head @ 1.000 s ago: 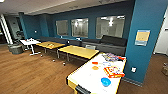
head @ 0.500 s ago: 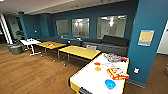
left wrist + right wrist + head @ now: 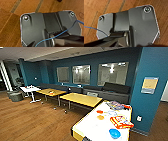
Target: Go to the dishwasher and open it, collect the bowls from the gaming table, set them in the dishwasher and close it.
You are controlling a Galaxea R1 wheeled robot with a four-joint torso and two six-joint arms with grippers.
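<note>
Gaming table (image 3: 92, 128): white top, yellow rim. Bowls: bright blue (image 3: 114, 133), orange (image 3: 100, 117), red-orange (image 3: 99, 111). Walls (image 3: 150, 67) teal. Floor (image 3: 32, 119) brown wood-grain. Neighbouring tables (image 3: 81, 99) yellow-topped. Wrist cable (image 3: 58, 35) blue

Three bowls (image 3: 114, 133) on one gaming table (image 3: 92, 127); two yellow-topped tables (image 3: 81, 99).

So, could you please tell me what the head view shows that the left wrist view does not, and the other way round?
Head view: the gaming table with a blue bowl, two orange bowls and game boxes, the yellow-topped tables, dark sofas and the teal wall. Left wrist view: the robot's dark plate and a thin blue cable, seen from close above. Both share the wooden floor.
</note>
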